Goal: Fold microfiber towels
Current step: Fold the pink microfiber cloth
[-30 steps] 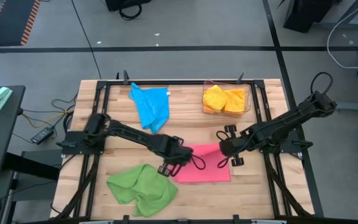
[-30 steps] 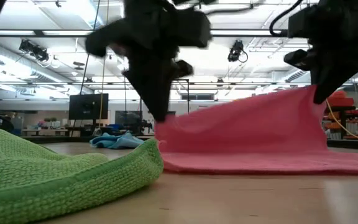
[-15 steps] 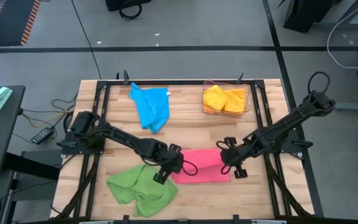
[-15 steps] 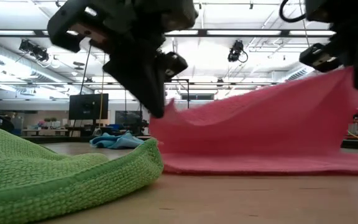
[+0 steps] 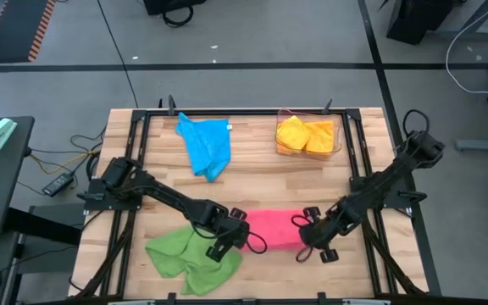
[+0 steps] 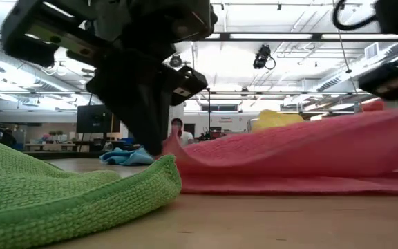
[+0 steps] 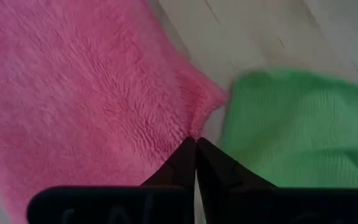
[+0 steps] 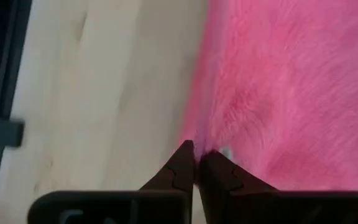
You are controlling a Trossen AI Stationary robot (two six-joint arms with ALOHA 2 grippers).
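A pink towel [image 5: 274, 227] lies near the table's front edge, with its upper layer drawn over the lower one [image 6: 289, 183]. My left gripper [image 5: 237, 240] is shut on its left corner and my right gripper [image 5: 305, 240] on its right edge. The upper layer [image 6: 302, 142] sags between them. A crumpled green towel [image 5: 191, 254] lies just left of the left gripper. A blue towel [image 5: 207, 144] lies at the back. Yellow towels [image 5: 305, 134] sit in a clear bin. My left gripper pinches the pink towel's corner [image 7: 194, 127] between its two fingertips, slanting down from the table's left. The corner is held just above the table, beside the green towel [image 7: 291, 124]. My right gripper pinches the pink towel's side edge [image 8: 197, 140] between its fingertips, slanting down from the right. The held edge is raised above the layer that lies on the table.
The clear bin [image 5: 337, 127] stands at the back right. The green towel [image 6: 68, 194] lies close against the left gripper. A black frame runs round the table edges [image 5: 142, 127]. Bare wood shows in the table's middle [image 5: 261, 182].
Both grippers have moved toward the table's near edge and down, tipping steeper. They carried the pink towel's held edge with them. That edge stood high and now lies low over the lower layer, which stayed on the table.
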